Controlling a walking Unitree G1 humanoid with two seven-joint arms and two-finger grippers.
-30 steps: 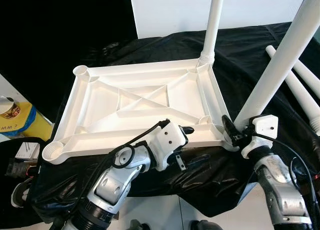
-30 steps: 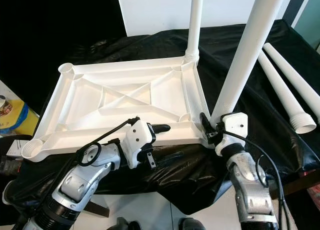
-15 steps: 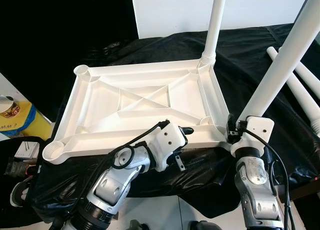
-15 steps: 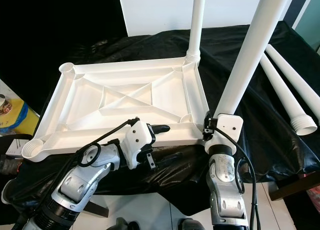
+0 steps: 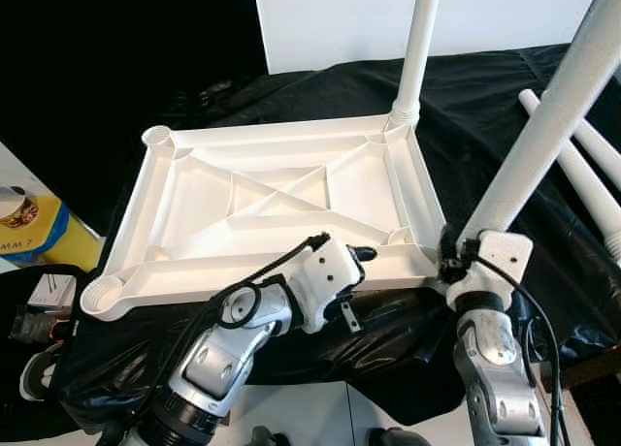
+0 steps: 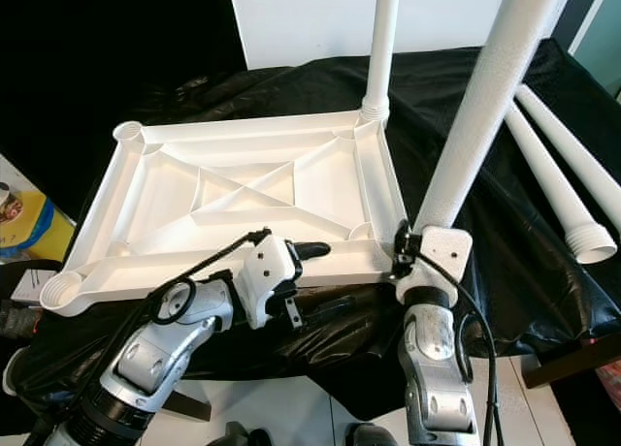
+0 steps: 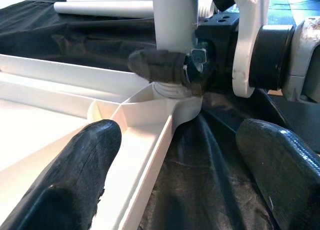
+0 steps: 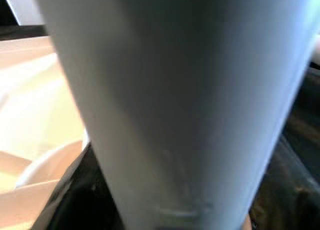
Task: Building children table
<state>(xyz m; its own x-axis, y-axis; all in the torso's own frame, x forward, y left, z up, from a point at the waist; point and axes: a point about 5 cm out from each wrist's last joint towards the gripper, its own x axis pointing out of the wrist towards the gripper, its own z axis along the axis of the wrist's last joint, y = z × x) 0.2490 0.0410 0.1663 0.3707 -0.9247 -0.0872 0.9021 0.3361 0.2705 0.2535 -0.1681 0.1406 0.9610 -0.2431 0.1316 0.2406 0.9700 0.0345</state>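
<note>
Across the black-draped surface [image 5: 291,97] in the left eye view, the upturned white tabletop [image 5: 272,208] carries one upright leg [image 5: 417,48] at its far right corner. The right pincer [image 5: 448,264] grips a second leg [image 5: 543,145] at the near right socket. In the right eye view, two spare legs [image 6: 568,179] lie beside it; both left sockets look unfilled. In the left wrist view, the left pincer [image 7: 185,177] is spread wide over the near rim. In the right wrist view, the held leg looms close.
</note>
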